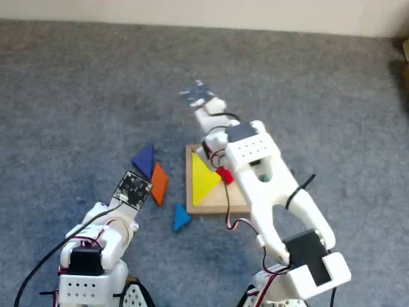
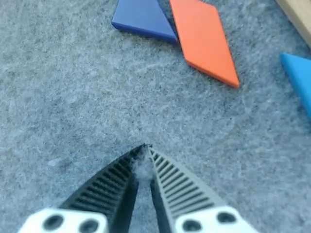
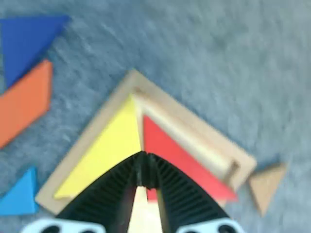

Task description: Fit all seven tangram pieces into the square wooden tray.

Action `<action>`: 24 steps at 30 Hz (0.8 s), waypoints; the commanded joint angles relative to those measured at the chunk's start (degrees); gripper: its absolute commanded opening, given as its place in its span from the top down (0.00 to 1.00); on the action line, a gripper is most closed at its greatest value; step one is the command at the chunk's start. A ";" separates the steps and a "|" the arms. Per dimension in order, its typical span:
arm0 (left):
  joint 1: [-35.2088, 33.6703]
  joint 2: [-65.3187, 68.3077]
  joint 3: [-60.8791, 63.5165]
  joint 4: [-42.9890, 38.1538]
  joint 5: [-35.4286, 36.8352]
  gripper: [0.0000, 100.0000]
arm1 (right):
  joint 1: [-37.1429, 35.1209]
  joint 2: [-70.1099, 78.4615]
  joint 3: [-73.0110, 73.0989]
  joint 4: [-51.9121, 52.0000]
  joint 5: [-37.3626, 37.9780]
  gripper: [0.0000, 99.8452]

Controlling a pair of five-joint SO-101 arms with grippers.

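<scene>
Careful: your right end effector (image 3: 144, 156), shut and empty, hangs over the seam between the yellow triangle (image 3: 109, 150) and red triangle (image 3: 177, 155) in the square wooden tray (image 3: 194, 120); pressing down could skew them. Your left end effector (image 2: 145, 148) is closed, empty. Right wrist view adds a tan wooden triangle (image 3: 265, 184) beside the tray, where the high view has the arm (image 1: 275, 192).

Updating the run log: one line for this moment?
in tray: yellow triangle, red triangle; out: dark-blue triangle, orange parallelogram, light-blue triangle, tan triangle; left gripper shut; right gripper shut
</scene>
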 commanded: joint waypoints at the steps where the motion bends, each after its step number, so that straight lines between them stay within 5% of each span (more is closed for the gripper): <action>1: -0.40 -1.27 1.27 0.18 -0.44 0.99 | 5.05 -3.47 -0.22 3.12 -3.96 0.99; 8: -0.40 -1.27 1.27 0.18 -0.44 0.99 | 8.40 -3.47 5.67 1.54 -5.45 0.99; 17: -0.40 -1.27 1.27 0.18 -0.44 0.99 | 8.13 -3.38 17.19 -13.41 -5.27 0.99; 24: -0.40 -1.27 1.27 0.18 -0.44 0.99 | 2.51 -3.38 17.80 -13.76 -5.45 0.99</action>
